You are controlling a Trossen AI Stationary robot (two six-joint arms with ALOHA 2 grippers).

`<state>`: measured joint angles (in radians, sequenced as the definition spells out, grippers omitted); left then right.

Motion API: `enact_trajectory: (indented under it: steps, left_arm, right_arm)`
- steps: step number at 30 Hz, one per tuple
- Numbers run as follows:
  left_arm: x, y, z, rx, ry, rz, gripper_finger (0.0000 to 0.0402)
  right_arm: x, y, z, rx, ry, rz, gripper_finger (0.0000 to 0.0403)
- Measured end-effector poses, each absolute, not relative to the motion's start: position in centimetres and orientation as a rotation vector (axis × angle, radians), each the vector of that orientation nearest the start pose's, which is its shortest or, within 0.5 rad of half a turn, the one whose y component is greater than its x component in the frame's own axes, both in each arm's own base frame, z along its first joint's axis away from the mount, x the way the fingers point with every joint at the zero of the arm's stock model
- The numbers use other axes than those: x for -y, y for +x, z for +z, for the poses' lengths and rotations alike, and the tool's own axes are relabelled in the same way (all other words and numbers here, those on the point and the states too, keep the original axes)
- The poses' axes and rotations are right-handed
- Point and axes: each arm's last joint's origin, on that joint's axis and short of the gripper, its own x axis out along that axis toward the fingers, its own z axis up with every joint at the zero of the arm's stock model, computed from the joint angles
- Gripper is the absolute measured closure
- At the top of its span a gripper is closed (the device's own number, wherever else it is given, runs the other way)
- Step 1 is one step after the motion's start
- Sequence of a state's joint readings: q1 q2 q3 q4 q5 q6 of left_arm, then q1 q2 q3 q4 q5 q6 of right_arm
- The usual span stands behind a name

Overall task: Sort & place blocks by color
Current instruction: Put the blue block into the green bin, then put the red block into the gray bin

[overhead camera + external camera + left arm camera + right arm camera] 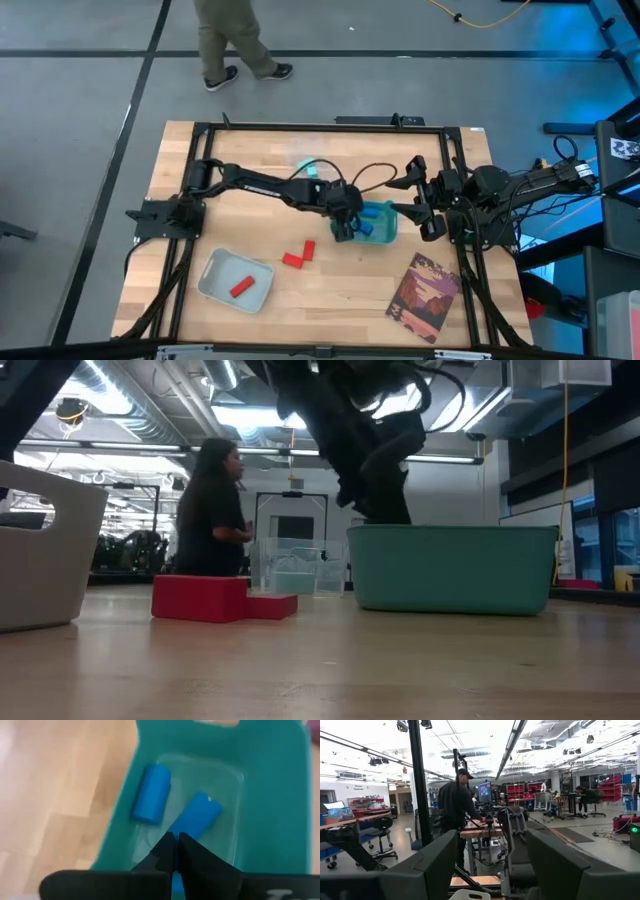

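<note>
Two darker blue blocks (151,794) (197,817) lie flat on the floor of the teal bin (388,232). My left gripper (176,844) is shut and slants down into the bin, its tips over the near end of one blue block. Two red blocks (299,256) lie side by side on the table left of the bin. A third red block (241,287) lies in the grey tray (215,272). My right gripper (425,212) is open, raised right of the bin, with nothing between its fingers. My left gripper's shut fingertips (167,845) stand over the lower end of one blue block (186,827), coming slantwise from above and from the table's left. The fingers themselves hide the spot, so I cannot tell whether they touch the block.
A picture book (423,297) lies near the front right corner. A clear container (312,168) with something light cyan stands at the far middle. A person (235,40) walks beyond the table's far edge. There is bare wood between the tray and the book.
</note>
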<state>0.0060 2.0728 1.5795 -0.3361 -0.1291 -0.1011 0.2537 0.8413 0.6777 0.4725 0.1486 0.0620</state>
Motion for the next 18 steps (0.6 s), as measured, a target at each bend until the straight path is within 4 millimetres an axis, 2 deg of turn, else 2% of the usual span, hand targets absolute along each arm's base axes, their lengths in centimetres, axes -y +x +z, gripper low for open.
enact_trajectory:
  steps: [6,14,18]
  left_arm:
    - [-0.6,45.6,19.8,-0.839,-0.039,0.179,0.0366]
    - [-0.7,45.3,19.7,-0.868,-0.064,0.192,0.0283]
    - [-0.7,44.8,21.2,-0.844,-0.104,0.215,0.0257]
  right_arm:
    - [-4.3,18.2,34.9,0.301,0.107,0.112,0.0162]
    - [-4.3,18.2,34.9,0.301,0.105,0.112,0.0162]
    - [-4.3,18.3,34.9,0.302,0.105,0.112,0.0162]
